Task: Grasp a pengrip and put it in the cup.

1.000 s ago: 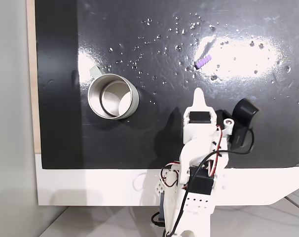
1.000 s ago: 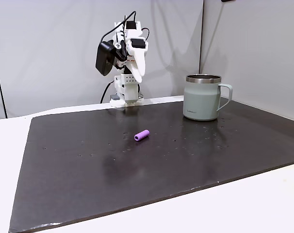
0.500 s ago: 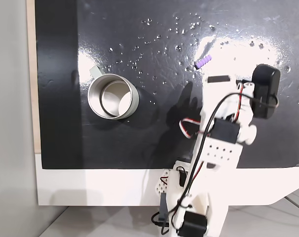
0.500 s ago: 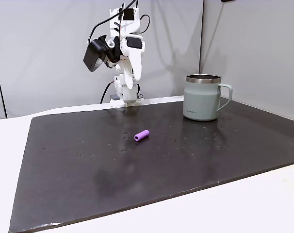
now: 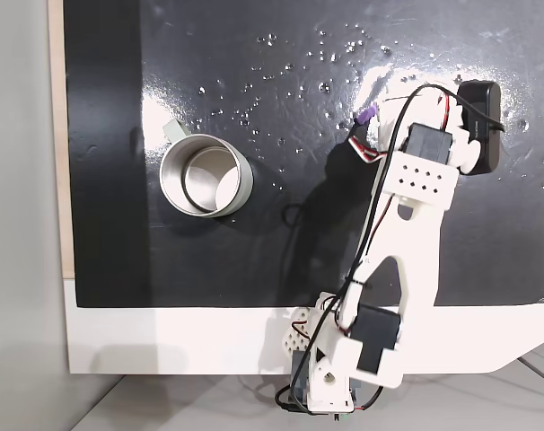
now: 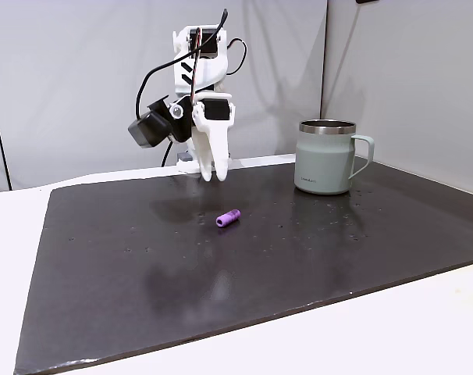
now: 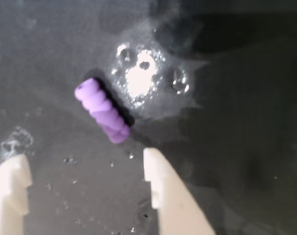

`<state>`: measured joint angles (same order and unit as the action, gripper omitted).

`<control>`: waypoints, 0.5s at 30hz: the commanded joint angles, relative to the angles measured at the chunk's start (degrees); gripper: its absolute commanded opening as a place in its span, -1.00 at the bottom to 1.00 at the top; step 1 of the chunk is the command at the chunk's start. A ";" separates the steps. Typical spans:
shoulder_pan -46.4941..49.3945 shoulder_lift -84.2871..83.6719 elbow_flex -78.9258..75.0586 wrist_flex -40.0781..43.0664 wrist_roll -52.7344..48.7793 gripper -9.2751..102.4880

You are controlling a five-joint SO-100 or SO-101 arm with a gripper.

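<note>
The pengrip (image 7: 102, 111) lies flat on the dark table (image 6: 299, 258), apart from everything else; in the wrist view it sits at about 12 o'clock from the gap between the two white fingers (image 7: 163, 191), slanting from upper left to lower right. The hand (image 6: 211, 173) hangs above the table with its fingers spread and nothing between them, released and not yet down on the pengrip, which in the front fixed view rests at roughly 5 o'clock from the fingertips. The cup (image 5: 205, 176) stands upright well apart, at about 9 o'clock from the pengrip (image 5: 368, 114) in the top-down fixed view. The pengrip looks light, soft and ribbed, so it should squeeze and hold friction well, though it may roll; the safest hold is likely across its middle, fingers closing on the ribbed sides.
</note>
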<state>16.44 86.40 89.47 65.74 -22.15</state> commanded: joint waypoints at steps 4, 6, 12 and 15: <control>-1.67 -10.55 -12.74 3.08 -0.53 -0.40; -1.93 -13.80 -15.64 3.87 -0.44 -0.40; -3.16 -19.95 -20.74 4.75 -0.62 -0.40; -3.69 -22.15 -21.88 4.75 -0.70 -0.40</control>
<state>13.54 64.34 71.46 70.05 -22.15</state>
